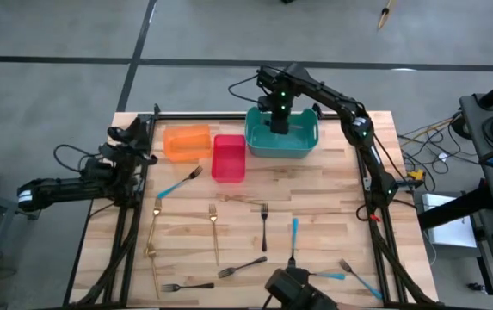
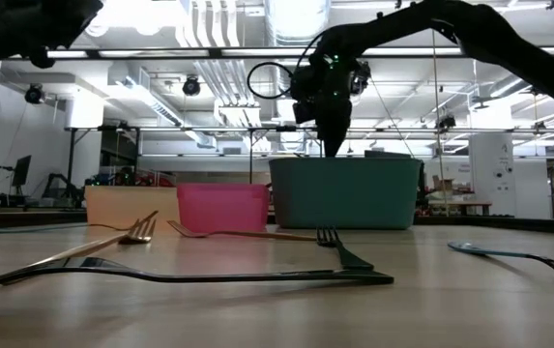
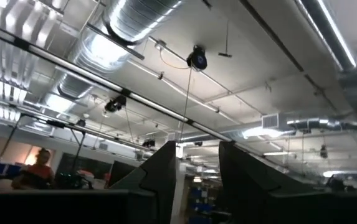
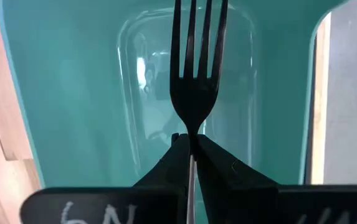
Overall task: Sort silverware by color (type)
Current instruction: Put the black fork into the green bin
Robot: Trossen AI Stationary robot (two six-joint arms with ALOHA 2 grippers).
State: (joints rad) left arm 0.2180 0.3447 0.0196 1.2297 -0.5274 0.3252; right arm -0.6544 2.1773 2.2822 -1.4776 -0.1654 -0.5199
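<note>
My right gripper (image 4: 190, 140) hangs over the teal bin (image 1: 311, 146) at the table's far side, pointing down and shut on a dark fork (image 4: 194, 81). The low view shows this gripper (image 2: 335, 145) just above the bin's rim (image 2: 344, 162). Several more forks lie flat on the table: blue-handled (image 1: 177, 183), gold (image 1: 213, 226) and dark (image 1: 264, 226). My left gripper (image 1: 127, 136) waits at the table's left edge, tipped up toward the ceiling. Its fingers (image 3: 159, 168) stand apart with nothing between them. My right gripper pinches the dark fork at its neck (image 4: 192, 129), just behind the tines, between the two fingertips. The fingers point down from above and cross the fork. The handle sticks out to the right of them. The tines point left over the teal bin, and the fork is lifted clear.
A red bin (image 1: 228, 158) and an orange bin (image 1: 186, 142) stand left of the teal one along the far edge. Forks are scattered over the middle and near half of the table, including dark ones (image 1: 242, 268) and a blue-handled one (image 1: 358, 275) near the front.
</note>
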